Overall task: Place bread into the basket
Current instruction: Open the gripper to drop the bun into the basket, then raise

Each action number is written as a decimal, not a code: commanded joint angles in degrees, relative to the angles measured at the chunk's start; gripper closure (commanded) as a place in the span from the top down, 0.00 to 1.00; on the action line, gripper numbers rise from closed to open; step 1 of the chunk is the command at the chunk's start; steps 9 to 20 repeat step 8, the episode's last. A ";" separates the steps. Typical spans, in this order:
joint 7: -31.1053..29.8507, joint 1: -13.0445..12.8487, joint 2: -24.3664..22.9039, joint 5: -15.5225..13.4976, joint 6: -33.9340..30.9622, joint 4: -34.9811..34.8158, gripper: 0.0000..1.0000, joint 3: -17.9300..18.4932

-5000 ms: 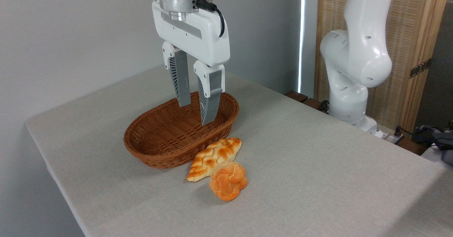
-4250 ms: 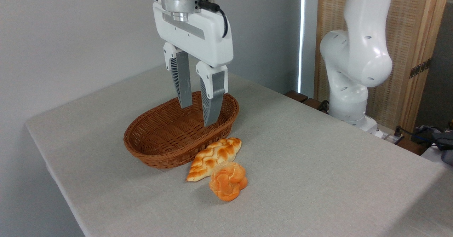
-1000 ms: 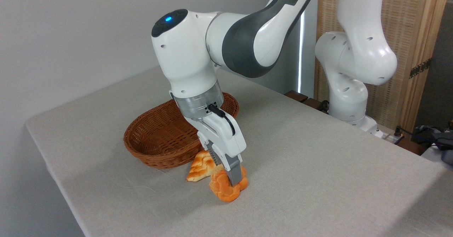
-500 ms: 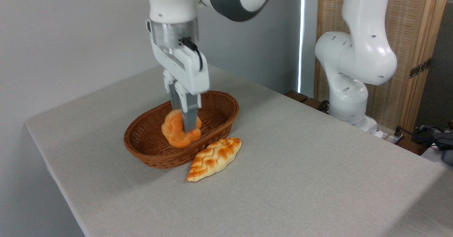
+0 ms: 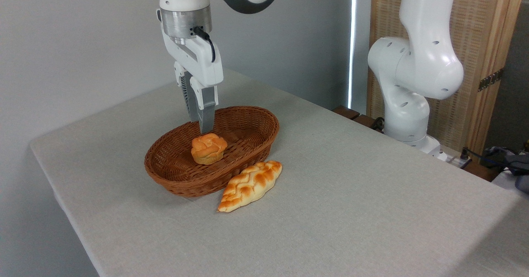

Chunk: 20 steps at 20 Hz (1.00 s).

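The bread (image 5: 208, 148), a small round orange-golden bun with a swirled top, lies upright on the floor of the oval reddish-brown wicker basket (image 5: 177, 185), near its middle. My gripper (image 5: 199, 125) hangs straight above the bun, its fingertips a short way over the swirl and not touching it. The fingers (image 5: 206, 111) are seen almost edge-on, one behind the other, slightly parted, with nothing between them.
A longer braided golden loaf (image 5: 250, 185) lies on the grey tablecloth just in front of the basket's right end. The arm's white base (image 5: 413, 82) stands at the table's far right. The table's left edge runs close to the basket.
The gripper carried the bun from the table into the basket, let go of it, and rose. The bun now rests in the basket, swirl side up.
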 commanded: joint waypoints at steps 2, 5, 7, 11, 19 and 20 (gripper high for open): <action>0.54 1.34 -5.45 0.14 -4.86 2.80 1.00 8.78; 7.74 1.34 -5.28 0.14 -13.85 7.57 1.00 15.12; 7.40 1.34 -4.06 0.05 -13.33 7.57 1.00 15.13; 7.39 1.42 -3.87 0.05 -13.07 7.57 1.00 15.13; 7.39 1.42 -3.87 0.05 -13.07 7.57 1.00 15.13; 7.39 1.42 -3.87 0.05 -13.07 7.57 1.00 15.13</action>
